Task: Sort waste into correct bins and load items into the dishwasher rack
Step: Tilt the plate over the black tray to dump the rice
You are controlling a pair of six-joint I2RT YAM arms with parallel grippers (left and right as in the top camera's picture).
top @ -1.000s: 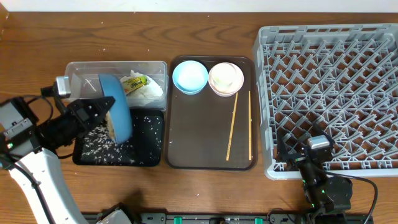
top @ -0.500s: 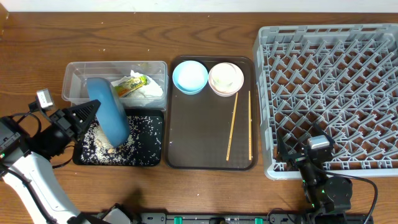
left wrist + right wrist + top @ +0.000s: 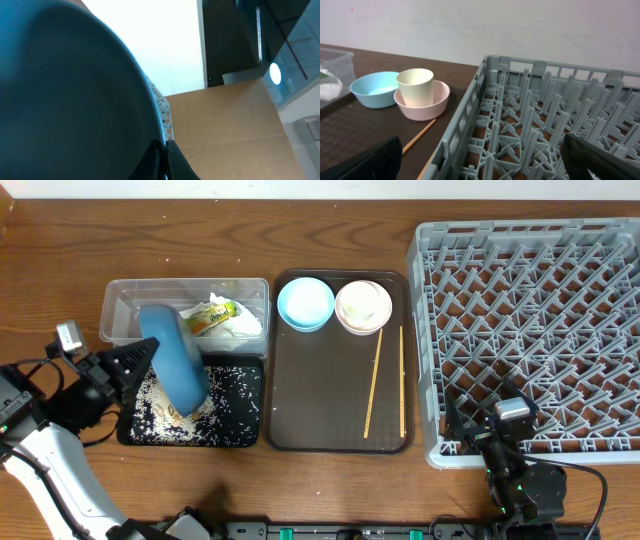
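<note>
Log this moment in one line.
left gripper: shut on big blue bowl, tipped over black tray | rice: in tray | right gripper: open, at rack near edge

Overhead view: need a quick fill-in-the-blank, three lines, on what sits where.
The left pincer holds the dark-blue bowl tipped over the black tray, which is strewn with loose ____.
The white cup stands ____ the pale-pink bowl.
____ chopsticks lie on the brown tray.
Missing: rice; inside; Two.
</note>
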